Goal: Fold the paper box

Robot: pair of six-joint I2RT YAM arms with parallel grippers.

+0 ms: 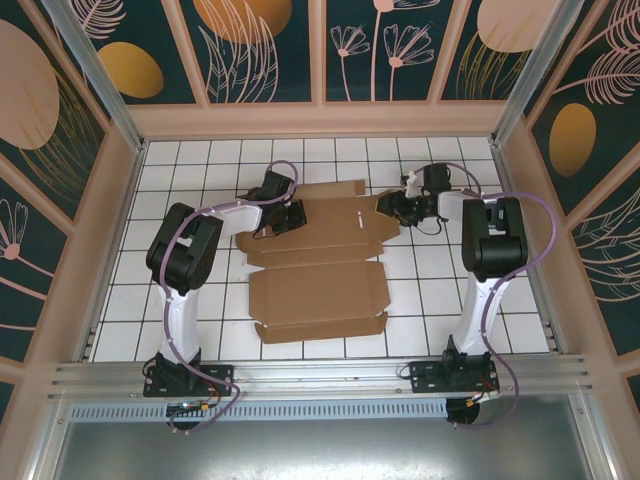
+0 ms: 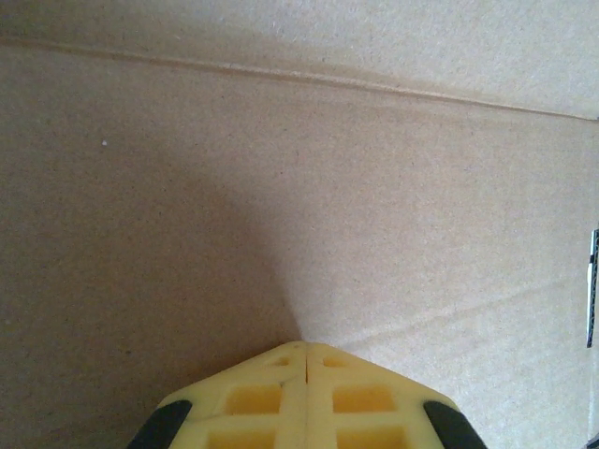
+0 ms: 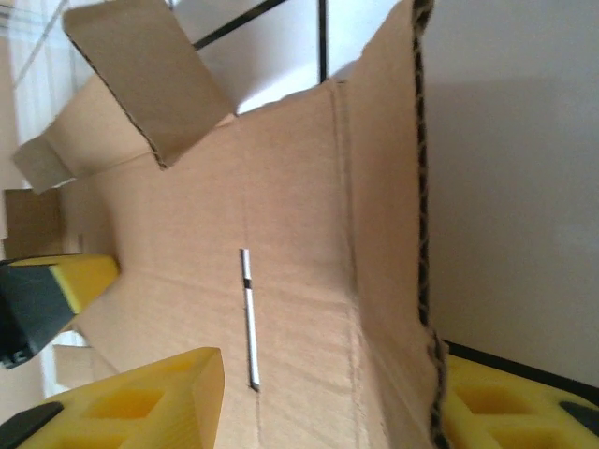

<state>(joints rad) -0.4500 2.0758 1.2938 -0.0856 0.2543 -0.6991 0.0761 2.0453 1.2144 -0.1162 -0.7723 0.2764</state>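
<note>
Box flat on tiled tabletop — left end effector clenched over it, right end effector released, straddling its raised right flap.

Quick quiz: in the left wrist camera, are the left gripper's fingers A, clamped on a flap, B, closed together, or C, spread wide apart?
B: the left gripper shows its yellow tips meeting with no gap, over the plain face of the paper box.

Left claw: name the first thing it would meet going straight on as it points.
The cardboard box: the shut left claw points at its brown panel, probably very close, though depth is unclear.
</note>
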